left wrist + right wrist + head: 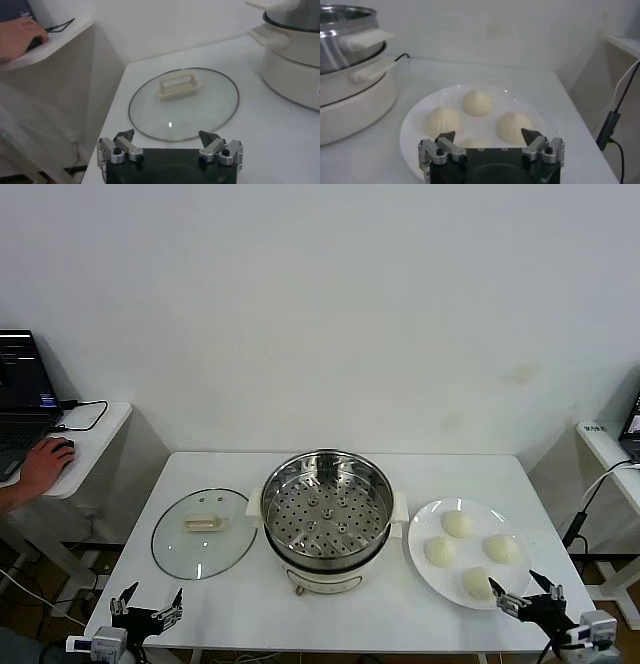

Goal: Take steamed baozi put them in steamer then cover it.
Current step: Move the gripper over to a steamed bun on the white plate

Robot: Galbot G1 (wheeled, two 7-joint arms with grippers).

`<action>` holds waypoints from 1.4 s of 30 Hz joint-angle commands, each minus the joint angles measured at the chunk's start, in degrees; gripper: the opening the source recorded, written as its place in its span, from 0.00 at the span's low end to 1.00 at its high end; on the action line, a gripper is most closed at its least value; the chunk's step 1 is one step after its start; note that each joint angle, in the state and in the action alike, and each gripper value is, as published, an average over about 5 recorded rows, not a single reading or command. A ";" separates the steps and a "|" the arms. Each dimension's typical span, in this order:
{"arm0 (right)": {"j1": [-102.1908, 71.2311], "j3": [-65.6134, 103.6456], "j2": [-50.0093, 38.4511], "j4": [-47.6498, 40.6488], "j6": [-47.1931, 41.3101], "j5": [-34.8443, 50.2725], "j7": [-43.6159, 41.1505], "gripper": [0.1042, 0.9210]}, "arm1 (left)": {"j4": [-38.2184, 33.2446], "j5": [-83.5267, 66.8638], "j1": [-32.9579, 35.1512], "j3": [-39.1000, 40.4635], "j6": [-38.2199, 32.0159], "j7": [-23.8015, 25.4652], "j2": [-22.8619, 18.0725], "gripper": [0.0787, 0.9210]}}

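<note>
Several cream-white steamed baozi (pixel 459 524) (pixel 478 103) lie on a white plate (pixel 425 529) (pixel 412 125) at the right of the table. The shiny steamer (pixel 327 506) (pixel 350 65) stands uncovered in the middle, its perforated tray bare. Its glass cover (pixel 204 533) (pixel 184 103) with a cream handle lies flat on the table to the left. My right gripper (pixel 526 590) (pixel 489 135) hovers open at the front edge just before the plate, holding nothing. At the front left, my left gripper (pixel 149 598) (pixel 167 136) is open and sits just before the cover.
A side desk (pixel 90 434) at far left holds a laptop (pixel 22 389) and a person's hand (pixel 40 469) on a mouse. Another small stand with a cable (pixel 600 484) is at far right. The white table (pixel 250 604) ends just under both grippers.
</note>
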 commanded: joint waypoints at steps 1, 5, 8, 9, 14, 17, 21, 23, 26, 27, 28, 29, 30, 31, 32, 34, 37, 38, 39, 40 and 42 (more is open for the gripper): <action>9.02 -0.31 -7.71 -2.56 -1.64 -7.78 -1.05 0.88 | -0.42 1.16 0.28 -0.29 -0.09 -0.02 -0.66 0.88; 15.20 -2.76 -14.69 -5.55 -1.98 -13.33 -5.13 0.88 | -1.33 2.32 1.01 -0.53 -0.35 0.13 -1.71 0.88; 20.54 -5.84 -19.67 -8.37 -1.91 -17.85 -9.94 0.88 | -2.32 3.61 1.72 -0.55 -0.65 0.32 -2.74 0.88; 22.52 -7.24 -21.12 -9.55 -1.77 -19.89 -11.86 0.88 | -2.61 3.98 1.92 -0.52 -0.74 0.35 -3.10 0.88; 33.29 -15.78 -25.31 -15.21 0.04 -31.76 -24.92 0.88 | -3.77 5.55 2.67 -0.39 -0.96 0.38 -4.86 0.88; 40.53 -20.76 -26.08 -18.41 2.53 -39.15 -35.47 0.88 | -4.17 6.03 3.11 -0.40 -1.12 0.37 -5.57 0.88; 52.68 -29.44 -25.59 -23.30 6.53 -47.26 -50.55 0.88 | -4.77 6.64 3.72 -0.55 -1.21 0.34 -6.25 0.88; 58.93 -34.39 -24.92 -25.70 8.31 -51.14 -55.49 0.88 | -5.16 7.10 3.99 -0.59 -1.21 0.41 -6.46 0.88; 65.50 -40.89 -23.99 -28.59 10.99 -55.06 -61.23 0.88 | -5.76 7.48 4.26 -0.64 -1.21 0.56 -6.80 0.88; 67.24 -42.65 -23.69 -29.34 11.73 -55.53 -63.42 0.88 | -5.93 7.50 4.32 -0.65 -1.21 0.57 -7.05 0.88; 68.83 -44.19 -23.37 -29.99 12.36 -55.62 -65.63 0.88 | -6.05 7.55 4.38 -0.64 -1.22 0.57 -7.36 0.88; 70.61 -45.83 -22.99 -30.74 13.01 -55.68 -68.11 0.88 | -6.16 7.63 4.45 -0.62 -1.26 0.57 -7.73 0.88; 72.15 -47.08 -22.61 -31.41 13.56 -55.53 -70.11 0.88 | -6.25 7.75 4.53 -0.58 -1.30 0.58 -8.10 0.88; 73.72 -48.46 -22.14 -32.11 14.01 -55.39 -71.72 0.88 | -6.34 7.86 4.62 -0.55 -1.34 0.59 -8.48 0.88; 75.22 -49.89 -21.67 -32.85 14.33 -55.24 -72.69 0.88 | -6.43 7.96 4.71 -0.52 -1.38 0.60 -8.82 0.88; 78.24 -53.11 -20.45 -34.47 15.06 -55.17 -73.64 0.88 | -6.63 8.09 4.89 -0.51 -1.42 0.61 -9.35 0.88; 81.63 -57.45 -17.78 -37.16 16.44 -55.50 -73.97 0.88 | -6.93 8.25 5.23 -0.54 -1.46 0.66 -9.67 0.88; 82.26 -58.37 -16.78 -38.08 17.00 -55.69 -74.01 0.88 | -7.03 8.30 5.37 -0.58 -1.47 0.67 -9.71 0.88; 82.68 -59.08 -15.82 -38.94 17.42 -55.85 -74.03 0.88 | -7.13 8.34 5.50 -0.65 -1.49 0.68 -9.75 0.88; 82.90 -59.57 -14.96 -39.72 17.84 -55.99 -74.01 0.88 | -7.22 8.36 5.64 -0.73 -1.50 0.67 -9.82 0.88; 83.06 -60.28 -13.54 -41.00 18.41 -56.41 -73.90 0.88 | -7.32 8.38 5.93 -0.86 -1.53 0.63 -9.94 0.88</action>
